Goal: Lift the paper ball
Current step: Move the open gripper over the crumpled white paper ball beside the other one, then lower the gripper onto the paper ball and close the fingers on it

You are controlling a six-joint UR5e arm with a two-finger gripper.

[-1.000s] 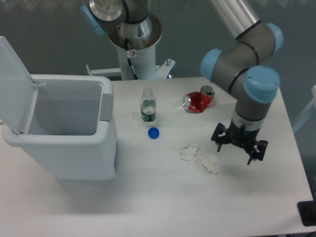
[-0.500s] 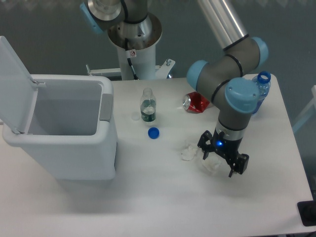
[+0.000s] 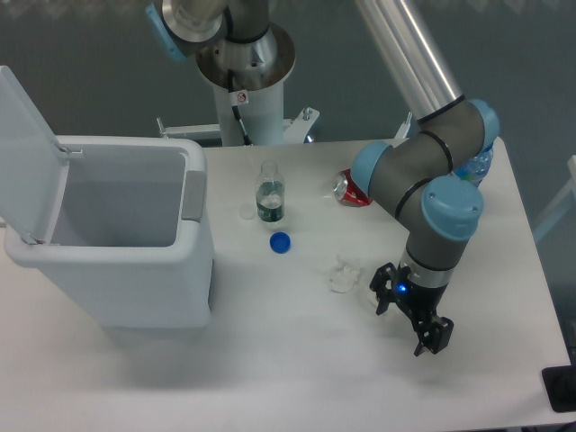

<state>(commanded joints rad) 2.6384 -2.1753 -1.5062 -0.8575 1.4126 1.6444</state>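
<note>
My gripper points down at the table right of centre, with its two fingers spread apart, so it is open. The broad paper ball shows only in part; the rest of it is covered by the gripper and wrist. A narrower white paper wad with a peaked top lies just left of the gripper, apart from it. Whether the fingers touch the ball cannot be told.
A white open-lid bin fills the left side. A small clear bottle and a blue bottle cap stand mid-table. A red dented can lies behind the arm's elbow. A plastic bottle peeks out at the far right.
The gripper has moved left and toward the front, down over the broad paper ball, which is now partly hidden beneath it. The fingers have stayed spread.
</note>
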